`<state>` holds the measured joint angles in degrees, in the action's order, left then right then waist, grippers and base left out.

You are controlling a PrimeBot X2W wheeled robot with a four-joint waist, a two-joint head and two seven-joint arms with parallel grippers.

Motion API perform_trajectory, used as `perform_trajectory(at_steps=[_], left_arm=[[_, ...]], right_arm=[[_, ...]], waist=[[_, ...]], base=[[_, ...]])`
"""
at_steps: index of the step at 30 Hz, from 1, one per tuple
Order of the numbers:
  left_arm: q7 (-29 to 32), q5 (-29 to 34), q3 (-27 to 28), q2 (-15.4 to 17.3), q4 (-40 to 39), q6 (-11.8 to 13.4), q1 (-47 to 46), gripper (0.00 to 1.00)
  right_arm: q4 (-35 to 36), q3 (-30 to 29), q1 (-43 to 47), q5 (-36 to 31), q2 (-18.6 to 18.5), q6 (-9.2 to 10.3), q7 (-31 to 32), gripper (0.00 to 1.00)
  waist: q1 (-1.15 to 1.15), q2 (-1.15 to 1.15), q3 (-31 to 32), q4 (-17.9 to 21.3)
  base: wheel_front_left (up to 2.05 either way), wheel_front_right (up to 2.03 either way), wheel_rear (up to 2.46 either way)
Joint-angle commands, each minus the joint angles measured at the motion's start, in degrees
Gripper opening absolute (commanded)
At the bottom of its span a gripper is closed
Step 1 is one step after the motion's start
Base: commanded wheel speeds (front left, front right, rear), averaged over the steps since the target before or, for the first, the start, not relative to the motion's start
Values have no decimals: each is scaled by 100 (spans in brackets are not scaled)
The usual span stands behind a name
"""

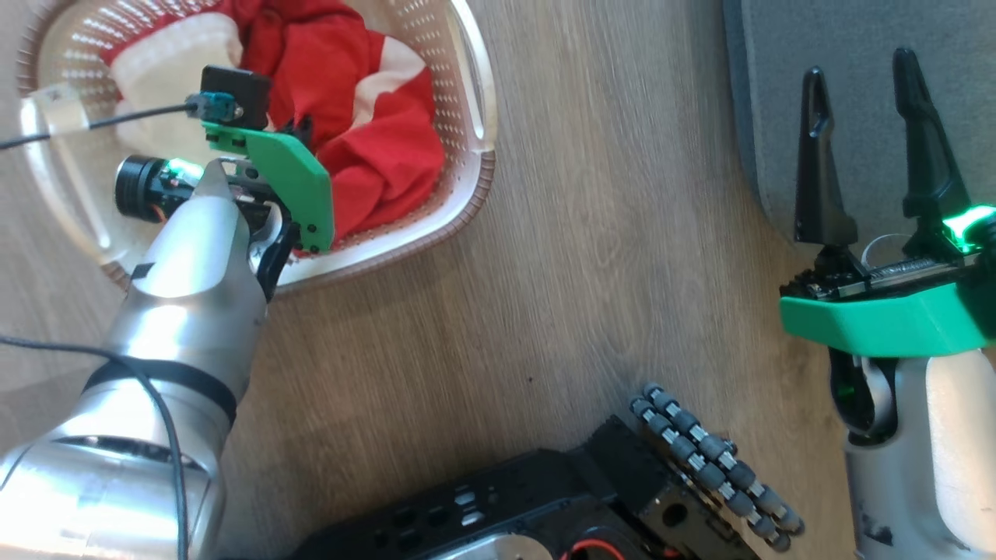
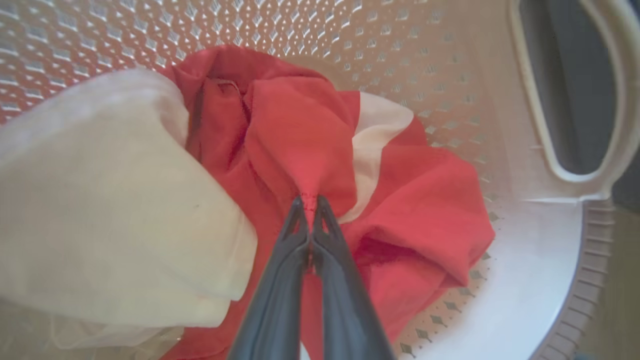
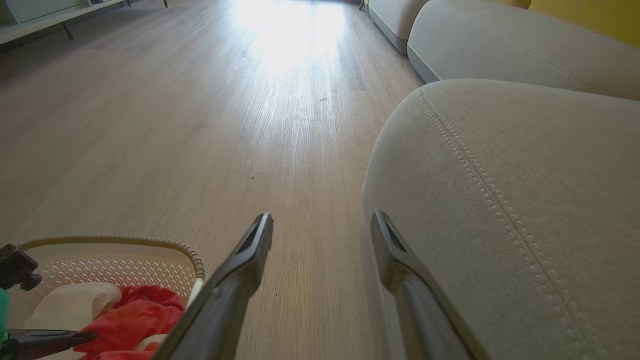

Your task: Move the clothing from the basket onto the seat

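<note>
The cream basket (image 1: pixel 467 101) sits on the floor at the upper left of the head view, with the red and cream clothing (image 1: pixel 373 148) heaped inside. My left gripper (image 2: pixel 310 200) reaches down into the basket (image 2: pixel 540 260) and is shut on a pinched fold of the red clothing (image 2: pixel 300 135). In the head view its fingers are hidden behind its green mount. My right gripper (image 1: pixel 860 82) stands open over the edge of the grey seat (image 1: pixel 856 39), holding nothing. Its wrist view shows the seat (image 3: pixel 525 190) at the right, the basket (image 3: pixel 125 260) at the lower left and the gripper (image 3: pixel 322 222) between them.
Wooden floor (image 1: pixel 607 233) lies between basket and seat. My dark base with its roller wheel (image 1: pixel 708 459) is at the bottom of the head view. More grey cushions (image 3: pixel 500 45) lie further back along the right; a low pale cabinet (image 3: pixel 45 15) stands at the far left.
</note>
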<state>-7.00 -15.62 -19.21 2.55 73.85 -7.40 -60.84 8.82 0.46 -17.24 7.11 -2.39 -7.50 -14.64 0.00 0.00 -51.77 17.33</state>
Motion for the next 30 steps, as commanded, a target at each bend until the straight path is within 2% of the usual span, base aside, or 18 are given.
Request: perform_trajectory(at_steps=[1,9,18,25,30], left_arm=[[-156,-70,64,50,-117,-2,199,0],[-641,-729,-237,47,-692,-7,837,0],[-789,-1580,-382,331,-1772,-8,2015,0],[-797,-1689,-203,636,-2656,21,2826,0],[-798,-1671,-56,866,-3308,248,3354,0]], right_arm=[[113,55,220,-8,-49,1,-36,100],[-259,-247,275,5,-49,1,-36,100],[-795,-343,648,-383,-49,1,-36,100],[-1363,-246,990,-420,-49,1,-36,100],[-1531,-114,1193,-538,-83,1,-36,100]], waist=[[0,0,221,-151],[0,0,1439,-774],[0,0,3002,-1528],[0,0,3865,-1885],[0,0,4342,-1973]], base=[[0,0,0],[0,0,0],[0,0,0],[0,0,0],[0,0,0]])
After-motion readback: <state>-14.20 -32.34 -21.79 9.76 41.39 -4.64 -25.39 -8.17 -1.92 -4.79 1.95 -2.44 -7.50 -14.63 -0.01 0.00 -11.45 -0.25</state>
